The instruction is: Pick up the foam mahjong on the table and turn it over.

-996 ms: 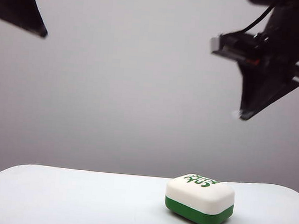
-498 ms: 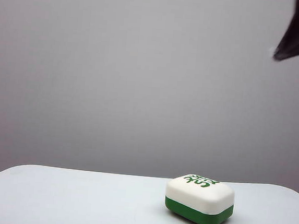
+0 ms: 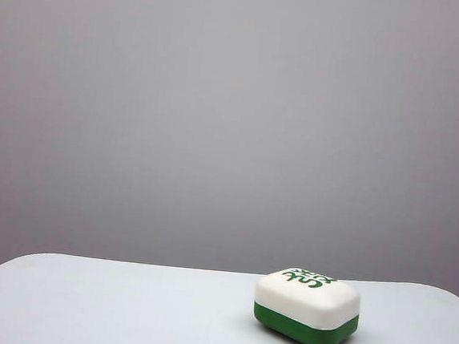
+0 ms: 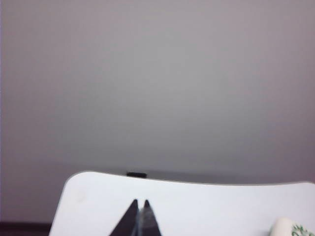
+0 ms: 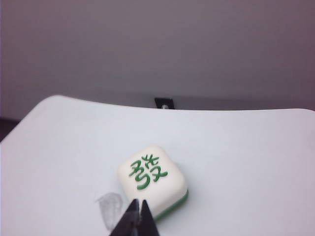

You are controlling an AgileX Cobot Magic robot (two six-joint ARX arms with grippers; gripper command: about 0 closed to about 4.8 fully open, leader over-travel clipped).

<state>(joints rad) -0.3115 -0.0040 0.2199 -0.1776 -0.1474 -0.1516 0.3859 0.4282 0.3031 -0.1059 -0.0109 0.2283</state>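
**White Face Up, Both Grippers Clear of the Block**

A plain grey wall stands behind the table (image 3: pixel 121 307), a smooth white top with rounded corners and little on it. The foam mahjong (image 3: pixel 307 307) sits right of the middle in the exterior view, flat on its dark green half, the white half uppermost with the green character showing.

Neither arm is on it. The left gripper (image 4: pixel 140 219) shows in its wrist view as two dark tips pressed together with nothing between them, held above the table with only a corner of the block in sight off to one side. The right gripper (image 5: pixel 138 216) is likewise pinched closed and empty; its wrist view looks down at the block from above, the tips apart from it. In the exterior view only a dark scrap shows at the right edge, high up, which I cannot make out.

Judging by the look of it, the block is light and a little yielding, with a matte skin that should not slip much. Its rounded corners and top edge give poor purchase, so I'd take it across two opposite flat sides, near the seam where green meets white, jaws spread wider than the block first. Squeezed too hard, foam may dent or spring out when turned.
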